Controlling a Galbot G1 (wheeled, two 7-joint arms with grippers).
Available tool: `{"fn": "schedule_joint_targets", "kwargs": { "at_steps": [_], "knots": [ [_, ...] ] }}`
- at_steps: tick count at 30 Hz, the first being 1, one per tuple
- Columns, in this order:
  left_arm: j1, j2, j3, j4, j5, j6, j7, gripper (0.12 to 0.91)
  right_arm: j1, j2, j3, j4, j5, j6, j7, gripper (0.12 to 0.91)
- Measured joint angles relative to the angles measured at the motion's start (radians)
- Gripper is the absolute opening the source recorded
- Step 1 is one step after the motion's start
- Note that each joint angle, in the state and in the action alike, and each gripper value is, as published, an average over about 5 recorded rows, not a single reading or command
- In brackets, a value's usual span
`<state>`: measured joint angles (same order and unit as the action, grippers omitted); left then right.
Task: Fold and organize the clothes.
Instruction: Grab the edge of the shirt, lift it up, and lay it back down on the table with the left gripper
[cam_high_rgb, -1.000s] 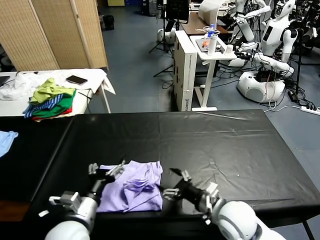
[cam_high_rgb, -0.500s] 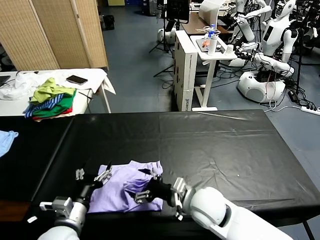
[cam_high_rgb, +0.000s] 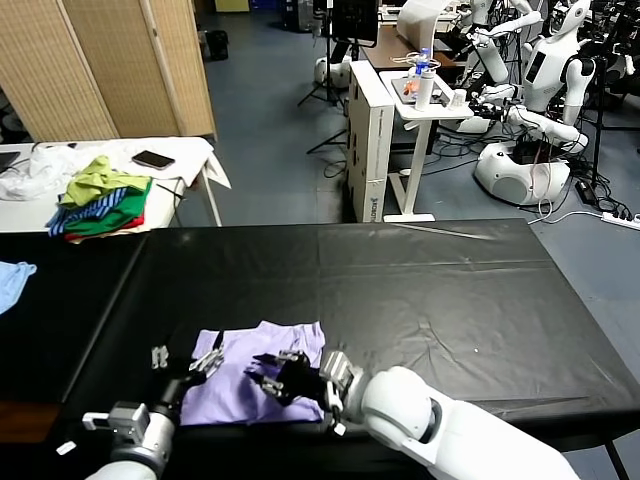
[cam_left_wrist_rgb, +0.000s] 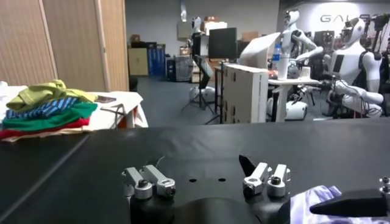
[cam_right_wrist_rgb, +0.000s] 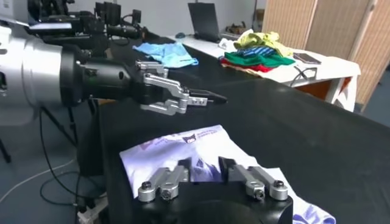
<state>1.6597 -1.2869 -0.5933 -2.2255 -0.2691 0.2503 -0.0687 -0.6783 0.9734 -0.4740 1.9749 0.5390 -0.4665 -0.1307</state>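
1. Head view shows you the lavender T-shirt (cam_high_rgb: 250, 375) lying crumpled on the near edge of the black table (cam_high_rgb: 430, 290), between your two arms.
2. Your right gripper (cam_high_rgb: 268, 373) is above the middle of the shirt, reaching across it from the right, with its fingers half open and closing.
3. In the right wrist view the right gripper's fingers (cam_right_wrist_rgb: 181, 168) stand apart over the shirt (cam_right_wrist_rgb: 183, 152), and cloth shows below the gap between them; you are not yet pinching the fabric there.
4. Your left gripper (cam_high_rgb: 185, 357) is at the shirt's left edge, its jaws spread wide and holding nothing. One fingertip is over the shirt's corner; it does not touch.
5. The left wrist view shows the left gripper's fingers (cam_left_wrist_rgb: 149, 181) well apart above bare table, with only a corner of the shirt (cam_left_wrist_rgb: 311, 201) off to one side.
6. The shirt is thin and soft, rumpled into loose folds, with a darker purple print showing on the face spread out below the right wrist.
7. The table cover is a smooth, slightly shiny black sheet with faint creases.
8. Well apart, on a white side table (cam_high_rgb: 190, 150) at the far left, sits a pile of folded clothes (cam_high_rgb: 100, 200) in green, yellow, stripes and red; a light blue garment (cam_high_rgb: 12, 280) lies at the left edge.
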Motion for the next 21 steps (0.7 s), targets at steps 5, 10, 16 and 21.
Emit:
{"fn": "schedule_joint_targets", "kwargs": {
  "at_steps": [5,10,16,21],
  "knots": [
    [-0.001,-0.001,-0.001,-0.001,0.001,-0.001,-0.001,0.907,-0.015,-0.011,0.011,0.014,-0.002,-0.004,0.006,0.151],
    [-0.002,-0.002,-0.001,0.000,0.003,-0.001,-0.002,0.907,-0.053,-0.033,0.037,0.043,-0.002,-0.006,0.016,0.143],
    [-0.002,-0.001,-0.001,0.000,0.003,-0.003,-0.004,0.907,-0.140,-0.075,0.093,0.098,-0.014,-0.014,0.030,0.142],
    [-0.003,-0.001,-0.001,0.000,0.003,-0.005,-0.005,0.907,-0.225,-0.115,0.148,0.146,-0.025,-0.024,0.044,0.141]
  ]
}}
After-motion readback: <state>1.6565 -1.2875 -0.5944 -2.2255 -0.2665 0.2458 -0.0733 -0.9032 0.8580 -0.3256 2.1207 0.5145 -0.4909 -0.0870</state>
